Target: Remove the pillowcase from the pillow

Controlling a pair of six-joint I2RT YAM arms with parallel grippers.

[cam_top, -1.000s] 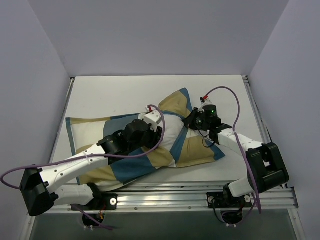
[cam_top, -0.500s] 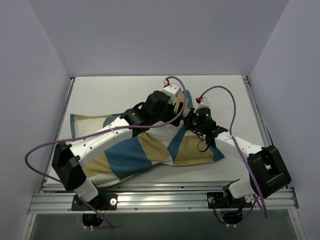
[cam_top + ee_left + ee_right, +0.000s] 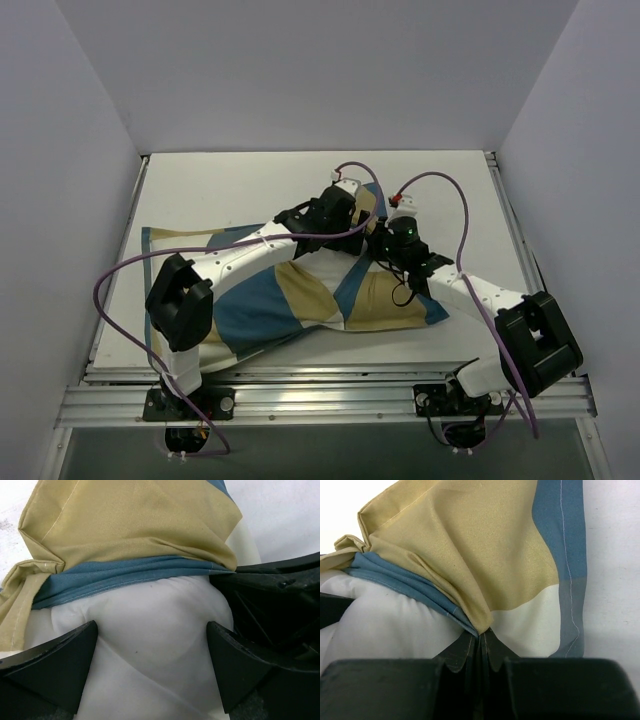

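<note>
1. The left arm stretched forward and to the right over the soft blue, tan and cream checked fabric pillowcase [image 3: 265,310]. The left gripper [image 3: 152,667] was spread wide and held nothing.
2. The right arm reached in from the right. The right gripper [image 3: 480,652] was pinched closed on a gathered fold of the pillowcase.
3. The plump plain white pillow [image 3: 155,625] bulged between the left fingers, with the blue hem just beyond them. Whether those fingers touched it could not be told.
4. The pillowcase, lying on the white table [image 3: 230,185], hid the rest of the pillow.
</note>
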